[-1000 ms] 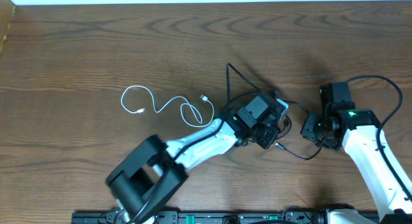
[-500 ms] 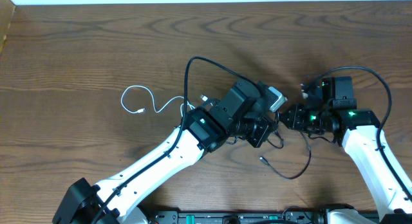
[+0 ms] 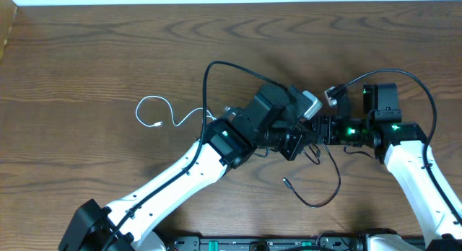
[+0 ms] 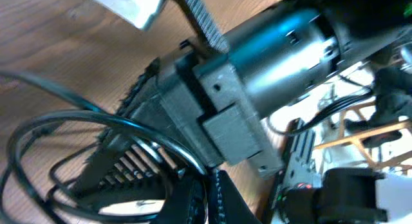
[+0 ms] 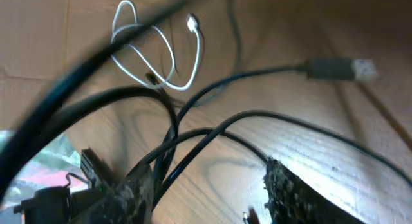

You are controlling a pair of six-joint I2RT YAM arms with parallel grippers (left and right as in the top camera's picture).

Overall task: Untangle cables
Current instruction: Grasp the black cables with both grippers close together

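Observation:
The white cable [image 3: 170, 115] lies in loops on the table left of centre, also in the right wrist view [image 5: 154, 56]. The black cable [image 3: 326, 187] hangs from between the two grippers and curls down to a plug end [image 3: 286, 182] on the wood. My left gripper [image 3: 294, 144] is shut, its fingers [image 4: 207, 198] pressed together where a black cable loop [image 4: 96, 118] runs in. My right gripper [image 3: 323, 130] faces it closely, open [image 5: 212, 198], with black strands [image 5: 212, 130] crossing by its left finger. A black USB plug [image 5: 331, 68] shows beyond.
Thick black arm wires [image 3: 209, 74] [image 3: 408, 78] arch above the left arm and the right arm. The right arm's grey motor body [image 4: 277, 56] fills the left wrist view. The table's far edge [image 3: 231, 3] meets a white strip.
The right gripper moved left up to the left gripper and opened wider. The left arm swung up and lifted; the black cable's loose end slid down and to the left.

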